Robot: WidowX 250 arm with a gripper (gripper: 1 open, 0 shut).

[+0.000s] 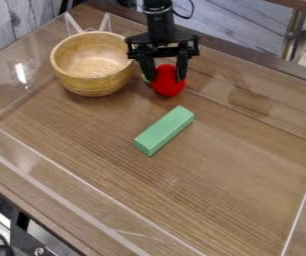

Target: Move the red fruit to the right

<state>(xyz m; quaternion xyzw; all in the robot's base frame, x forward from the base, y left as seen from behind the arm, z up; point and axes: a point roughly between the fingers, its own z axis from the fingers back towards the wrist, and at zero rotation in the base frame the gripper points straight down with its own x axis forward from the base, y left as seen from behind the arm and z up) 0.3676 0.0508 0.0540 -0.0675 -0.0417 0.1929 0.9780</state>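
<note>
Around red fruit [168,82], tool [165,68] partly open

Before my claw [167,68] I count one wooden bowl [94,62], one red fruit [169,83] and one green rectangular block [164,131]: three things in all on one wooden desk [223,165], one of each kind.

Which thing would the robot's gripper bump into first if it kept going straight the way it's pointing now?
Most likely the red fruit: the gripper points down at it, and its fingers already look to be around or against its top, though depth is hard to judge from this one view.
</note>
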